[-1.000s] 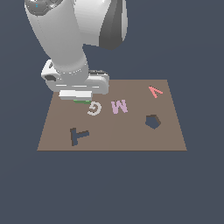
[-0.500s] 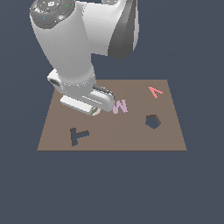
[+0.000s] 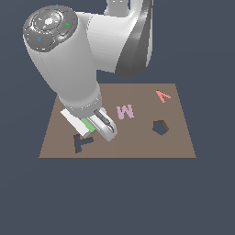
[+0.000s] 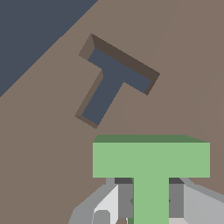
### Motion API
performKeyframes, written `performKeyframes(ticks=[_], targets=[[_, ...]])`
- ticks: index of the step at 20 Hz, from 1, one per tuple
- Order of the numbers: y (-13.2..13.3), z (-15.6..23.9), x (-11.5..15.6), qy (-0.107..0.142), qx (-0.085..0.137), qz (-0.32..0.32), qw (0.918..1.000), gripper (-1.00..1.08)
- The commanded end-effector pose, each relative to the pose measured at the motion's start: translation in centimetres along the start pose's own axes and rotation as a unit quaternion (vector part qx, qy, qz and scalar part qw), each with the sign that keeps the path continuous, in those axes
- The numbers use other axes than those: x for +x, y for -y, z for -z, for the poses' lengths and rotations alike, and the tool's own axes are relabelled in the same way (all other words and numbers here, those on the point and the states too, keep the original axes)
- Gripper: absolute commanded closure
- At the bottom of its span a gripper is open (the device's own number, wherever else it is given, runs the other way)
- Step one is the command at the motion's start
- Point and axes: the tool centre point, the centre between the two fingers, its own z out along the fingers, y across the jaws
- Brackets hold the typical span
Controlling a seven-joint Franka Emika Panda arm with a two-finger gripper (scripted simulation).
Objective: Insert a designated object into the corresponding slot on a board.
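Observation:
My gripper [image 3: 94, 128] is shut on the green T-shaped designated object [image 3: 89, 126], held just above the brown board [image 3: 137, 149] near its front left part in the exterior view. The wrist view shows the green T [image 4: 151, 164] clamped by its stem between my two fingers [image 4: 176, 199]. The dark T-shaped slot [image 4: 111, 81] lies a short way off on the board, turned at an angle to the held block. In the exterior view the slot [image 3: 81, 142] is partly covered by my hand.
A pink M [image 3: 124, 111] lies mid-board beside my hand. A red V [image 3: 163, 96] sits at the far right corner. A dark pentagon cutout [image 3: 159, 127] is right of centre. The board's edge [image 4: 52, 46] runs close past the slot.
The arm has swung from the back of the board toward its front left, carrying the green T to just beside the T slot. The pink M and red V have stayed put.

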Motion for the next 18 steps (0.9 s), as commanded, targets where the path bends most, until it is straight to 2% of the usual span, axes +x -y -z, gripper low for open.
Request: performKeyframes(ticks=[1, 9, 18], targets=[[0.7, 0.1, 1.0, 0.0, 0.0, -0.046, 0.9989, 1.08], [2.1, 0.1, 3.7, 0.0, 0.0, -0.16, 0.9871, 1.08], [2.5, 0.1, 5.8, 0.0, 0.0, -0.238, 0.9713, 1.08]])
